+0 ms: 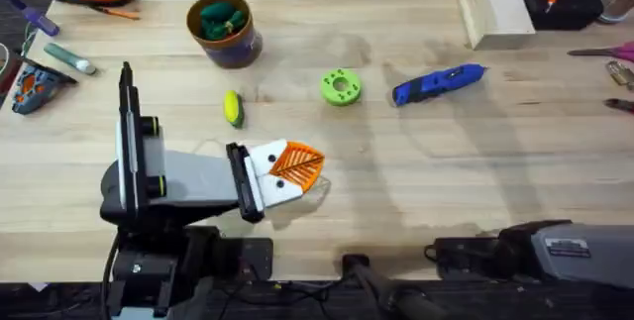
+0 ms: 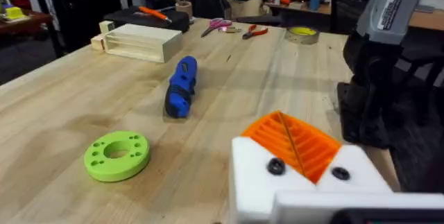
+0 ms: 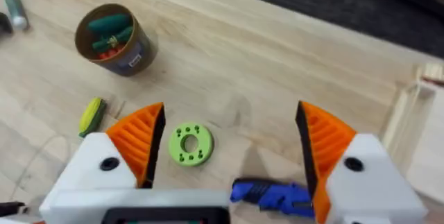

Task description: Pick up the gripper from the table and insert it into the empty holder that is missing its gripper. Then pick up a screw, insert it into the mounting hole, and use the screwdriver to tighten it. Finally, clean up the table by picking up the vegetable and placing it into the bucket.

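My left gripper (image 1: 309,163) lies low over the table's front middle, its two orange ribbed fingers pressed together and shut on nothing (image 2: 283,123). My right gripper (image 3: 229,120) hangs high above the table, open, both orange fingers in place. Below it lie the blue screwdriver (image 3: 274,196) (image 1: 439,83) (image 2: 182,85) and the yellow-green vegetable (image 3: 91,115) (image 1: 233,108). The bucket (image 1: 224,31) (image 3: 114,40) stands at the back left with green lumps inside. The loose gripper, the empty holder and a screw are out of view.
A lime-green disc (image 1: 340,87) (image 2: 116,156) (image 3: 190,145) lies between the vegetable and the screwdriver. A pale wooden box (image 1: 495,8) (image 2: 139,41) stands at the back right. Tools and a marker (image 1: 69,57) sit along the left edge; the right arm's body (image 1: 565,251) fills the front right.
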Motion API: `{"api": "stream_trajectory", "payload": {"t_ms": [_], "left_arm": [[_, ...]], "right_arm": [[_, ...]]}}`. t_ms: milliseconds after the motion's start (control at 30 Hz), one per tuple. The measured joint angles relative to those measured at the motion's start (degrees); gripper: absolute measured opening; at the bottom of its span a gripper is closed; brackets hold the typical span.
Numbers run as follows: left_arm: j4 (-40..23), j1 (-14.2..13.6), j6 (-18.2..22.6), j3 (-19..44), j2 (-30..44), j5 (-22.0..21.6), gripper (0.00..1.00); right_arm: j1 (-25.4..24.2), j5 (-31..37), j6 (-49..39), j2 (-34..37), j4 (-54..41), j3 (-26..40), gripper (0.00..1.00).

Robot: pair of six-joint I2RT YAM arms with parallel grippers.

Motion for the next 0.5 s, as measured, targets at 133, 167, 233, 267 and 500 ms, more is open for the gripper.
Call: {"api": "stream_trajectory", "payload": {"t_ms": [133,167,233,267,500], "left_arm": [[0.00,0.00,0.00,0.00,0.00,-0.02,0.014],[0.00,0.00,-0.01,0.00,0.00,0.00,0.014],[0.00,0.00,0.00,0.00,0.00,0.00,0.014],[0.00,0.00,0.00,0.00,0.01,0.00,0.014],[0.00,0.00,0.00,0.00,0.00,-0.01,0.014]], "right_arm": [[0.00,3.12,4.00,-3.30,-5.06,0.00,0.991],[0.00,4.47,4.46,-4.61,-6.49,0.00,0.991],[0.00,7.32,5.05,-7.61,-9.45,0.00,0.991],[0.00,8.39,5.12,-8.99,-10.62,0.00,0.991],[0.00,15.87,4.99,-18.82,-20.89,-0.11,0.991]]}}
